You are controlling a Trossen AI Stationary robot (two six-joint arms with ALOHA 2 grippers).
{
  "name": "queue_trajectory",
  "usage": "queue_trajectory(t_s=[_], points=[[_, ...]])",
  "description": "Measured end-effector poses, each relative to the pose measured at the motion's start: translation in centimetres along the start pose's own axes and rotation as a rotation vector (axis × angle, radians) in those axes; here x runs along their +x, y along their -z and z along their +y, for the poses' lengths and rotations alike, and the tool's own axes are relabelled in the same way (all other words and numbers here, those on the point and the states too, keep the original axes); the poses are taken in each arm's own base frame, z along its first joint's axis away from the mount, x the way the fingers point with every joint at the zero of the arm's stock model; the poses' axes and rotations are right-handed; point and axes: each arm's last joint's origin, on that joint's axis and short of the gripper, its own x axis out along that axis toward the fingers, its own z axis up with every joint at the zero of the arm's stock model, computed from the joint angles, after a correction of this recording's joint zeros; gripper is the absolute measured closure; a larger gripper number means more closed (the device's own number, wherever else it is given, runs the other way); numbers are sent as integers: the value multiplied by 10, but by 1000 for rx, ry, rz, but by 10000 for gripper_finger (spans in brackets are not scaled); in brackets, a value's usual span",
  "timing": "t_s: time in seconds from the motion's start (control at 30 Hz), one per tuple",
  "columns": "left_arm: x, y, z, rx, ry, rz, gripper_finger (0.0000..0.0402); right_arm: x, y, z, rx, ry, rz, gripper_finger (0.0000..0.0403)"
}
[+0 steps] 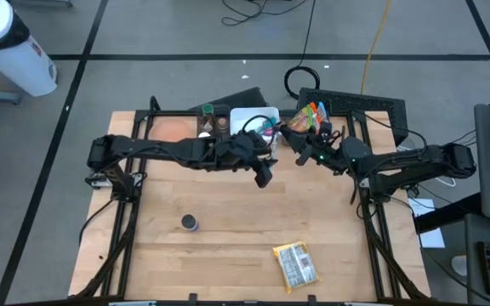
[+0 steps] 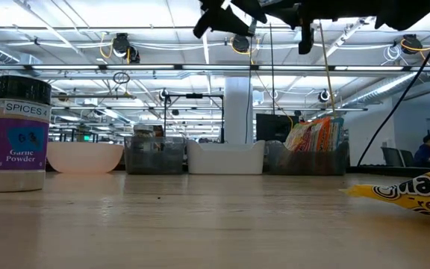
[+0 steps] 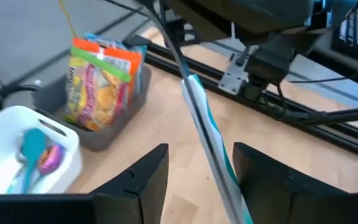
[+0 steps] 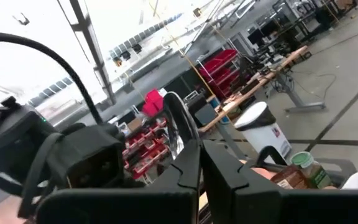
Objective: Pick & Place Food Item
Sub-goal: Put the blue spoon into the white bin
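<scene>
Room: open workshop with ceiling lights and shelving behind a wooden table [image 1: 228, 255]; both arms hang high over its far middle.
Right claw: the right gripper [image 4: 197, 146] is pressed together on a thin strip [image 4: 178, 124], which sticks up from between its fingers.
Left claw: the left gripper [image 3: 197, 152] stands spread, one finger on each side of the same strip [image 3: 213, 143], with no visible contact.
Why held so: this looks like a hand-over in mid-air, with one claw keeping the pinch while the other is lined up around it.
Task's thing: the strip is silver with a teal edge and may be a flat sachet seen edge-on; I cannot tell for sure.
Far row: a white tub [image 3: 67, 146] sits beside a grey tub [image 3: 114, 134] of snack bags [image 3: 101, 81], probably where items are drawn from or sorted.
Loose items: a spice jar [image 1: 190, 223] and a yellow packet [image 1: 296, 264] lie well apart on the near half, untouched.
Only the wrist views show: the strip and how each claw stands.
Only the top view shows: how the table is laid out.
Only the table-level view shows: the jar's garlic powder label [image 2: 21, 134] and how high the arms are.
</scene>
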Motion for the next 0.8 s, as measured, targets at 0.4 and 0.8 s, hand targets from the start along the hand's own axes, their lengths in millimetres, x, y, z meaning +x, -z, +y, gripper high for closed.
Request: queue_trajectory(t_s=[0.4, 0.8], points=[[9, -1, 12, -48, 74, 39, 375, 0, 0, 1, -29, -23, 12, 403], [11, -1, 22, -66, 176, 113, 374, -2, -1, 2, -120, -61, 35, 378]])
